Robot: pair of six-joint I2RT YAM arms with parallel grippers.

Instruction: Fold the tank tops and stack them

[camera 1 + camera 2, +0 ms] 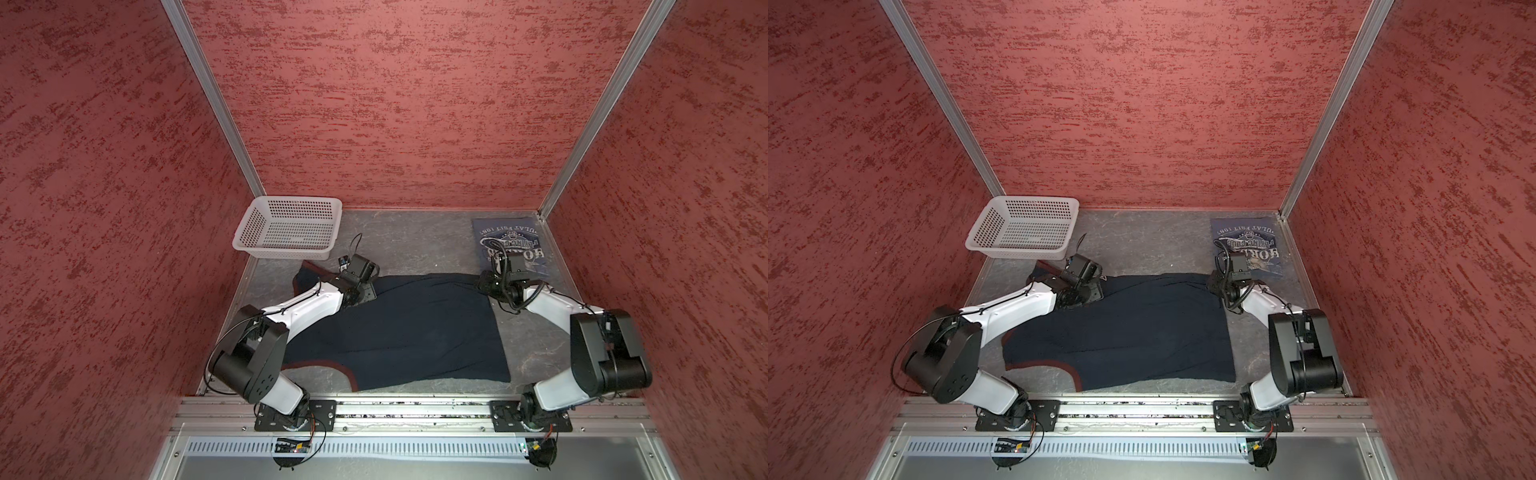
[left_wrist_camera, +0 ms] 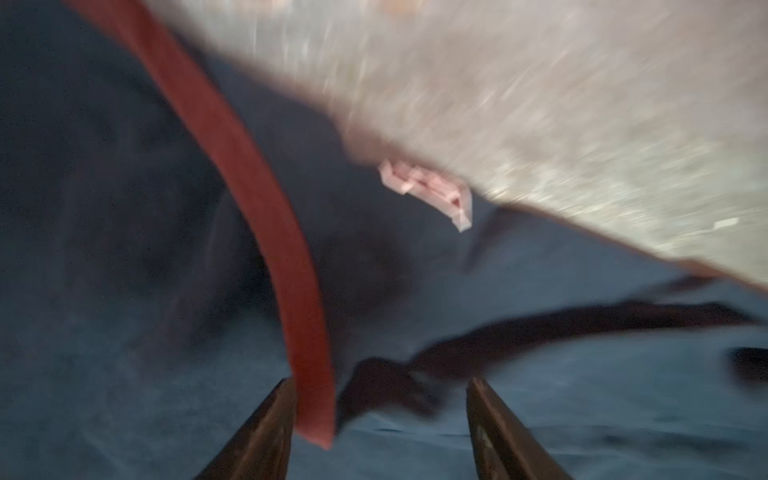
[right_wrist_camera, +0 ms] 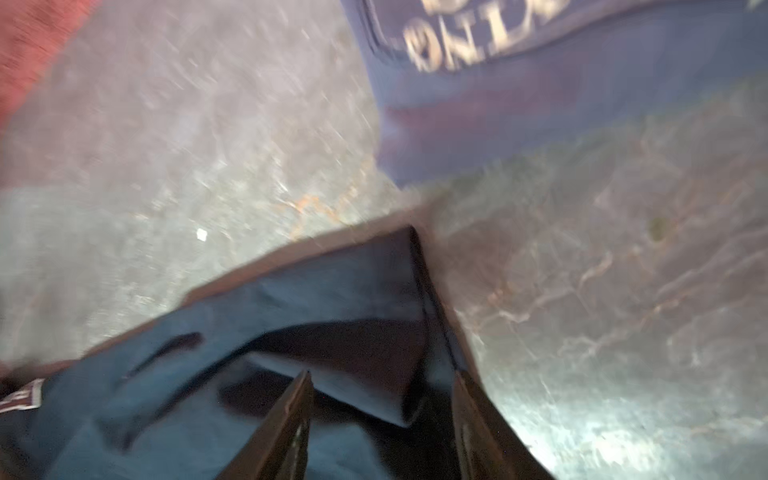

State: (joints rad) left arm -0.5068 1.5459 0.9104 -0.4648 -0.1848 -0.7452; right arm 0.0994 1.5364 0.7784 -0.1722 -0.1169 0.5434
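Across the middle of the grey marbled table (image 1: 415,237): the dark navy tank top (image 1: 415,332), spread nearly flat in both top views (image 1: 1142,332), with a maroon-edged armhole curving at the near left and a wrinkled fold along the far edge.

At the far left corner, apart from the cloth: a white perforated basket (image 1: 249,232), upright.

At the far right corner: the slate-blue tank top (image 1: 511,237), folded into a neat rectangle, whitish lettering up, just beyond the navy top's far right corner, with bare table between the two.

Low over the navy top's far left end: the left gripper (image 1: 368,291), jaws wide apart in the left wrist view (image 2: 380,380), gripping nothing, with a strip of maroon trim (image 2: 257,208) running down past one finger.

Low over the far right corner of the same top: the right gripper (image 1: 484,282), jaws likewise parted (image 3: 382,372), straddling a raised crease of navy cloth without pinching it.

Smallest of all, at the navy cloth's edge: a pale pink label (image 2: 428,191), blurred beyond reading.
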